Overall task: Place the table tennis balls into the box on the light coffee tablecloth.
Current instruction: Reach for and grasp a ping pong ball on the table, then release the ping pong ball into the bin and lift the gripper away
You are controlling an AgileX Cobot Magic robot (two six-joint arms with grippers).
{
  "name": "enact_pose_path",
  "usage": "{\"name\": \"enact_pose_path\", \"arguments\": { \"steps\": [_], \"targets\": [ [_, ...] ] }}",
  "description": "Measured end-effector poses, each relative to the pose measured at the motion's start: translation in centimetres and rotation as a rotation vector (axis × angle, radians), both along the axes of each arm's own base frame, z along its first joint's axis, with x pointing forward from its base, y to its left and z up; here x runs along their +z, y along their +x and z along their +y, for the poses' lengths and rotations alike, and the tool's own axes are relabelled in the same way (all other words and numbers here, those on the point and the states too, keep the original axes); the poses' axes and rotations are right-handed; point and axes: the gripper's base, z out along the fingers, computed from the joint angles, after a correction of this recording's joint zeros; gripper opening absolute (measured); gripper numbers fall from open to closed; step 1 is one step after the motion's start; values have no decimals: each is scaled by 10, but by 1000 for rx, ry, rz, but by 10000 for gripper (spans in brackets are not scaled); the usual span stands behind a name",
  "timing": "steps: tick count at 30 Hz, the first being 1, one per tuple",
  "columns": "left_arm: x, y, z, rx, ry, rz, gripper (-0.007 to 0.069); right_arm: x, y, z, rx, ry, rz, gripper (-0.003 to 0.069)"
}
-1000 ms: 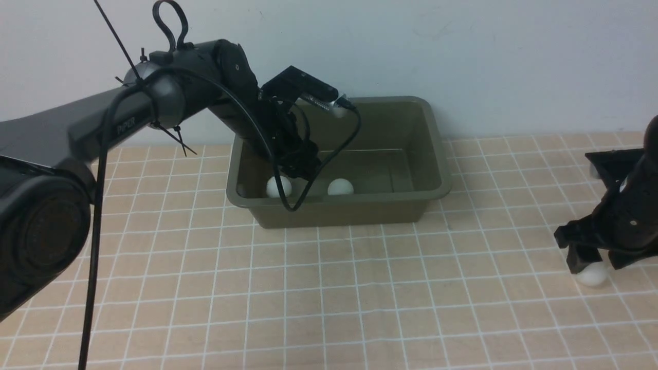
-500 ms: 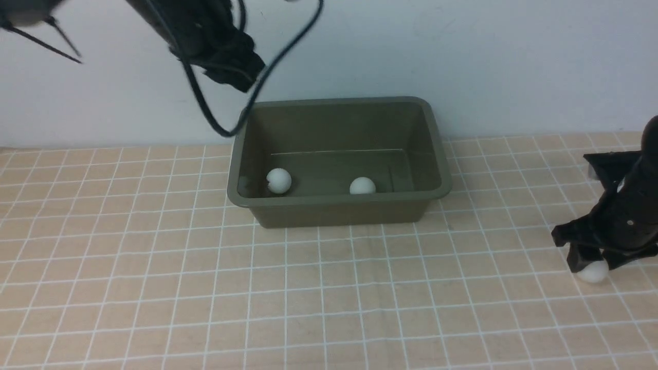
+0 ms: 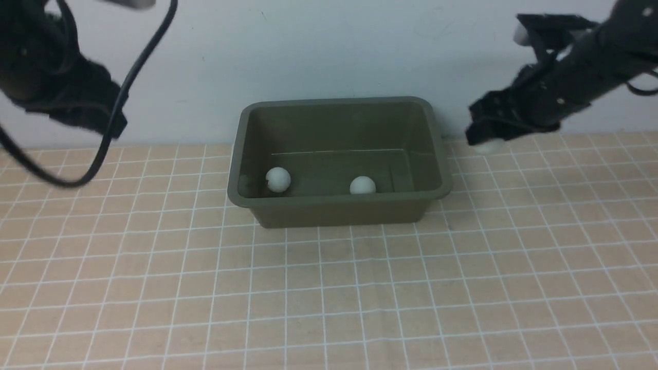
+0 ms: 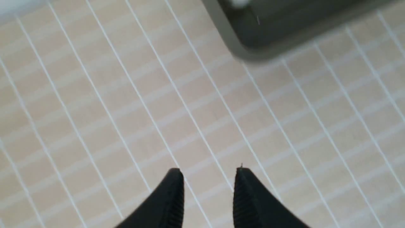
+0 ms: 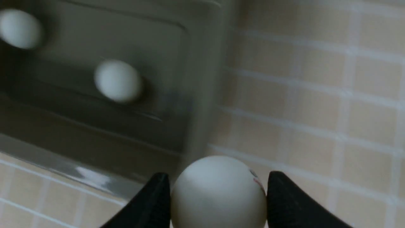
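The olive-green box (image 3: 339, 205) stands on the light coffee tablecloth (image 3: 329, 288) at the back middle. Two table tennis balls lie inside it, one at the left (image 3: 278, 180) and one nearer the middle (image 3: 362, 185); both show in the right wrist view (image 5: 118, 80). My right gripper (image 3: 486, 140) is shut on the third ball (image 5: 218, 193), held in the air just right of the box's right rim. My left gripper (image 4: 208, 172) is raised at the far left (image 3: 77, 110), its jaws apart with nothing between them.
A pale wall runs behind the box. A black cable (image 3: 110, 131) hangs from my left arm over the left part of the cloth. The box's corner (image 4: 250, 53) shows in the left wrist view.
My right gripper has lifted its ball from the cloth at the right and carried it up and left to the box's right side. My left arm has pulled out of the box, up and left.
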Motion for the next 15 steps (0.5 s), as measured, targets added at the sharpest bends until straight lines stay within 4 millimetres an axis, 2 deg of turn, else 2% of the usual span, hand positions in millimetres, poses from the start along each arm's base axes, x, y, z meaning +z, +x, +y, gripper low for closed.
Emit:
{"name": "enact_pose_path", "arguments": {
  "steps": [2,3,6,8,10,11,12,13,14,15],
  "targets": [
    [-12,-16,0,1,-6,29,172,-1,8,23,38,-1,-14,357],
    [-23,-27,0,5,-8,54,172,-4,14,34,48,0,-13,357],
    [-36,-55,2,15,-7,34,172,-19,29,57,71,-5,12,357],
    [-39,-67,2,19,-7,20,172,-25,34,61,76,-7,26,357],
    [-45,-88,3,26,-9,-22,172,-40,46,66,84,-14,63,357],
    [-46,-104,4,32,-11,-69,172,-47,51,68,89,-20,82,357],
    [-44,-106,4,32,-11,-78,172,-48,51,68,90,-21,86,357],
    [-43,-121,5,35,-13,-126,172,-60,57,71,97,-30,117,357],
    [-43,-130,5,36,-14,-151,172,-63,59,72,101,-32,129,359],
    [-43,-132,5,36,-15,-153,172,-64,59,72,102,-33,132,360]
  ]
}}
